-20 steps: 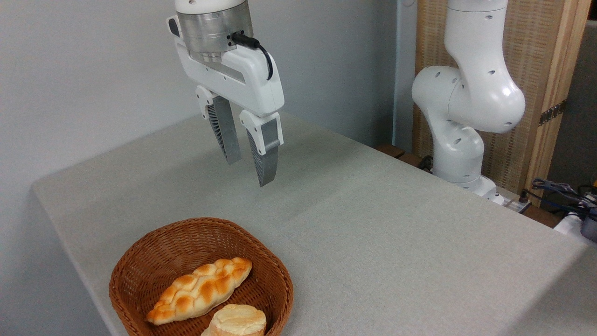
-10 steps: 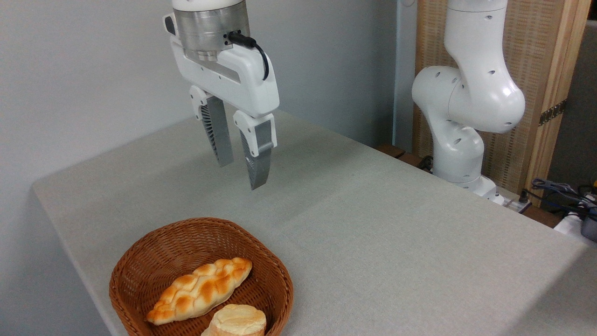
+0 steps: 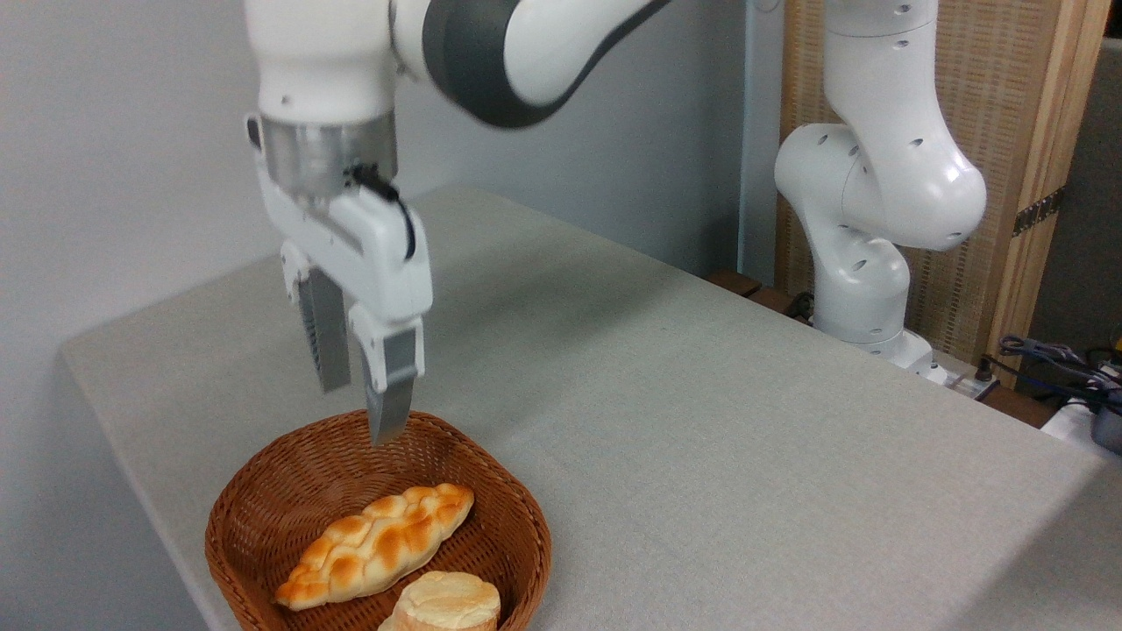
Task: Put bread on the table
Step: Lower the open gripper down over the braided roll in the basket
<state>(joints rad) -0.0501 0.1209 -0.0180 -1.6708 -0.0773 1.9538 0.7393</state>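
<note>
The bread (image 3: 377,543), a long braided loaf with golden-orange bumps, lies diagonally inside a brown wicker basket (image 3: 526,535) at the front left of the table (image 3: 701,421). My gripper (image 3: 359,412) hangs open over the basket's far rim, fingers pointing down, nothing between them. Its fingertips are above and behind the loaf, apart from it.
A pale round bun (image 3: 445,603) sits in the basket at the loaf's near side, cut off by the frame's bottom. The arm's white base (image 3: 863,263) stands at the table's far right edge, with cables (image 3: 1052,359) beyond it. The table's left edge is close to the basket.
The gripper has swung left and dropped from mid-table height to just over the basket's far rim. Its fingers stay open. The bread and bun have not moved.
</note>
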